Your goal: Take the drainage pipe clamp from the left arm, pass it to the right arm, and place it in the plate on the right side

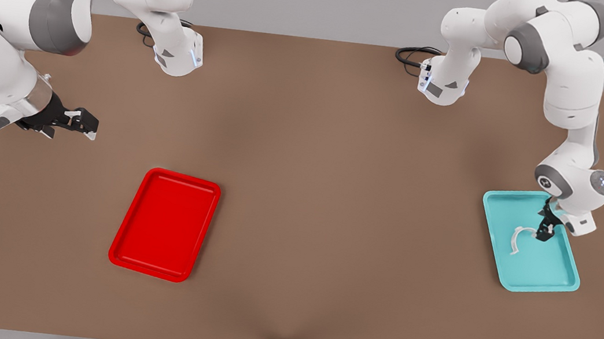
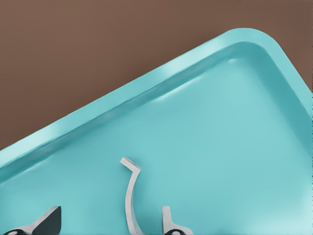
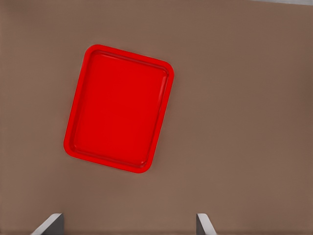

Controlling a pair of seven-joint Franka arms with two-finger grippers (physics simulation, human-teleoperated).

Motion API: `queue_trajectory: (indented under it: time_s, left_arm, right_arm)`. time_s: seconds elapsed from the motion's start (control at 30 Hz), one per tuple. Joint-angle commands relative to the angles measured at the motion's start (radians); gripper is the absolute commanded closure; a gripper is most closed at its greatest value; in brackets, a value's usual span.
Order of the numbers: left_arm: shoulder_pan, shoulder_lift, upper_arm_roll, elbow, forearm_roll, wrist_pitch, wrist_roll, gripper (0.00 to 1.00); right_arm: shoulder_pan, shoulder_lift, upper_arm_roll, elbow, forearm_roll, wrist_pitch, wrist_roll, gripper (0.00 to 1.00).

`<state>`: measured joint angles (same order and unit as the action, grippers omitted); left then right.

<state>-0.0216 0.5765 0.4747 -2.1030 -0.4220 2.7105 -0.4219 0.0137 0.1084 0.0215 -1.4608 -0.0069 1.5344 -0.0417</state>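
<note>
Left wrist view shows the drainage pipe clamp (image 2: pixel 130 196) between open left end effector (image 2: pixel 110 223) fingers.

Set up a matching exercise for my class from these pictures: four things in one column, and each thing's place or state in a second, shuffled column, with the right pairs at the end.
Column one
1. drainage pipe clamp
2. red plate
3. left pincer
4. right pincer

Column two
A. lying bare on the brown table, nothing in it
B. waiting open above the table at the front view's left
C. resting inside the teal tray
D. lowered over the teal tray, fingers open on either side of one end of the clamp

Right pairs: 1-C, 2-A, 3-D, 4-B
</note>
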Motion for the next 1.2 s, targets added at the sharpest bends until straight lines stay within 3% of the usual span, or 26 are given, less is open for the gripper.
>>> queue_trajectory:
  time_s: [0.0, 0.03, 0.13, 0.23, 0.33, 0.47, 0.57, 0.77, 1.0, 1.17]
  left_arm:
    - [0.005, 0.011, -0.004, 0.009, 0.0, 0.017, -0.084, 0.0]
    - [0.006, 0.014, -0.004, 0.014, -0.001, 0.017, -0.084, 0.01]
    - [0.006, 0.025, -0.011, 0.017, -0.02, 0.017, -0.084, 0.22]
    - [0.014, 0.039, -0.013, 0.031, -0.021, 0.017, -0.086, 0.26]
    - [0.022, 0.046, -0.024, 0.04, -0.023, 0.017, -0.09, 0.37]
    - [0.022, 0.052, -0.027, 0.044, -0.043, 0.017, -0.089, 0.67]
    - [0.022, 0.056, -0.027, 0.046, -0.041, 0.017, -0.083, 0.79]
    - [0.022, 0.046, -0.03, 0.066, -0.034, 0.0, -0.077, 0.79]
    - [0.014, 0.042, -0.025, 0.187, -0.031, -0.247, 0.023, 0.79]
    - [-0.09, 0.042, -0.027, 0.319, -0.031, -0.374, 0.035, 0.79]
  right_arm:
    - [0.0, -0.001, 0.0, 0.0, 0.001, 0.0, -0.003, 0.0]
    - [0.0, -0.001, 0.0, 0.0, 0.001, 0.0, -0.003, 0.0]
    - [0.0, -0.001, 0.0, 0.0, 0.002, 0.0, -0.003, 0.0]
    - [0.0, 0.0, 0.0, 0.0, 0.002, 0.001, -0.003, 0.0]
    - [0.0, -0.001, 0.0, 0.0, 0.002, 0.0, -0.003, 0.0]
    - [0.0, -0.001, 0.0, 0.0, 0.002, 0.0, -0.003, 0.0]
    - [0.0, -0.001, 0.0, 0.0, 0.002, 0.0, -0.003, 0.0]
    - [0.0, -0.001, 0.0, 0.0, 0.002, 0.0, -0.003, 0.0]
    - [0.0, -0.001, 0.0, 0.0, 0.002, 0.001, -0.003, 0.0]
    - [0.008, -0.003, 0.003, 0.0, 0.001, 0.0, 0.003, 0.0]
